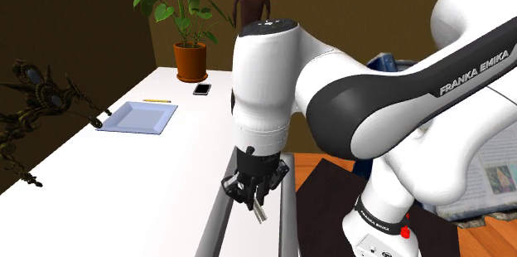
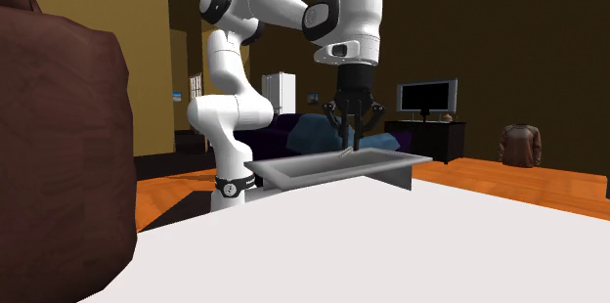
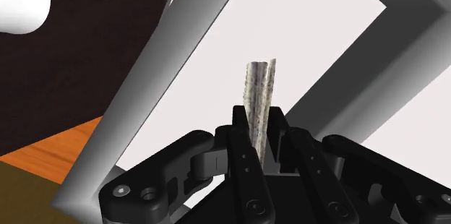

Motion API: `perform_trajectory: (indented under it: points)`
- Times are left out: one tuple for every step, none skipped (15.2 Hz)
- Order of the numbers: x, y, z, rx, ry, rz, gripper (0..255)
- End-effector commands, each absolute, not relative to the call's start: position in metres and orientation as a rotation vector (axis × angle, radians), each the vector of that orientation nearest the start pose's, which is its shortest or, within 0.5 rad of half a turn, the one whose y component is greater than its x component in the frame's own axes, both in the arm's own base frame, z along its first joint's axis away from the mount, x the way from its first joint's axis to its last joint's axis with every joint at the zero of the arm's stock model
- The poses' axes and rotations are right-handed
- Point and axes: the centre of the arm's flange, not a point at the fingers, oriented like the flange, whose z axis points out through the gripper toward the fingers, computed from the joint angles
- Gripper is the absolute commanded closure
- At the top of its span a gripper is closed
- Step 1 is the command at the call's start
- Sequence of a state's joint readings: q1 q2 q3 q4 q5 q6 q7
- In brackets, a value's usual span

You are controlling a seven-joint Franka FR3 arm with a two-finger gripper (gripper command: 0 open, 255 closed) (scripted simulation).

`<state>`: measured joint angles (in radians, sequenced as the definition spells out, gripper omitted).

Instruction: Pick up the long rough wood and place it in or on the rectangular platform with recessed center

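Note:
A long, rough, grey-brown piece of wood is clasped between my black fingers and pokes out past their tips. My gripper is shut on it and points down over the grey rectangular platform with raised rims and a recessed middle, at the table's near edge. The wood hangs tilted just above the recess. In the second exterior view the gripper holds the wood low over the platform; I cannot tell whether its tip touches the floor of the recess.
Farther along the white table lie a pale blue square plate, a yellow pencil and a phone. A potted plant stands at the far end and a dark winged sculpture at the shoulder view's left.

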<state>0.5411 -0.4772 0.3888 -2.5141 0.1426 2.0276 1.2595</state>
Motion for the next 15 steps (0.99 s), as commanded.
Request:
perform_trajectory:
  points:
    - [0.232,0.326,0.418,-3.118,0.694,-0.042,255]
    - [0.232,0.326,0.413,-3.118,0.694,-0.042,255]
    - [0.232,0.326,0.408,-3.118,0.694,-0.042,255]
    - [0.232,0.326,0.407,-3.118,0.694,-0.042,255]
    - [0.232,0.326,0.407,-3.118,0.694,-0.042,255]
    - [0.232,0.326,0.407,-3.118,0.694,-0.042,255]
    - [0.232,0.326,0.407,-3.118,0.694,-0.042,255]
    - [0.232,0.326,0.407,-3.118,0.694,-0.042,255]
    - [0.232,0.326,0.407,-3.118,0.694,-0.042,255]
    - [0.232,0.326,0.407,-3.118,0.694,-0.042,255]
    - [0.232,0.326,0.407,-3.118,0.694,-0.042,255]
    - [0.232,0.326,0.407,-3.118,0.694,-0.042,0]
    - [0.232,0.326,0.407,-3.118,0.694,-0.042,0]
    - [0.232,0.326,0.407,-3.118,0.694,-0.042,0]
    - [0.232,0.326,0.407,-3.118,0.694,-0.042,0]
